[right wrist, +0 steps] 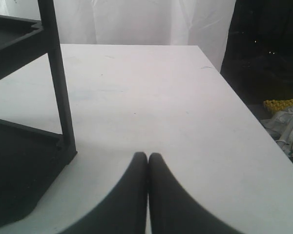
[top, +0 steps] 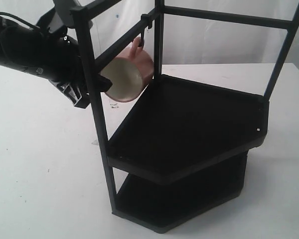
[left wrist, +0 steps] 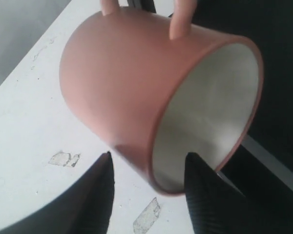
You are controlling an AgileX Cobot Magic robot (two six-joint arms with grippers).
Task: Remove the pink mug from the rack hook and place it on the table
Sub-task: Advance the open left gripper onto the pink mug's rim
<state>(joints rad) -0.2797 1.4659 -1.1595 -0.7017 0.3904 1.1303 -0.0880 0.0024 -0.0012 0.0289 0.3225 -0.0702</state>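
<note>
The pink mug (top: 128,75) hangs tilted by its loop handle (top: 136,46) from the black rack hook (top: 144,26), its cream mouth facing outward. In the left wrist view the pink mug (left wrist: 122,87) fills the frame. My left gripper (left wrist: 149,158) is open, with the mug's lower rim between its two spread fingers: one fingertip (left wrist: 105,163) is outside the wall and the other (left wrist: 194,163) is at the mouth. In the exterior view the left gripper (top: 102,82) is partly hidden behind a rack post. My right gripper (right wrist: 147,157) is shut and empty over the white table (right wrist: 151,92).
The tall black rack (top: 92,74) stands mid-table with an upper shelf (top: 189,124) below the mug and a lower shelf (top: 189,199) near the table. One rack post (right wrist: 58,78) rises close to the right gripper. Torn tape scraps (left wrist: 64,159) lie on the table (top: 40,159).
</note>
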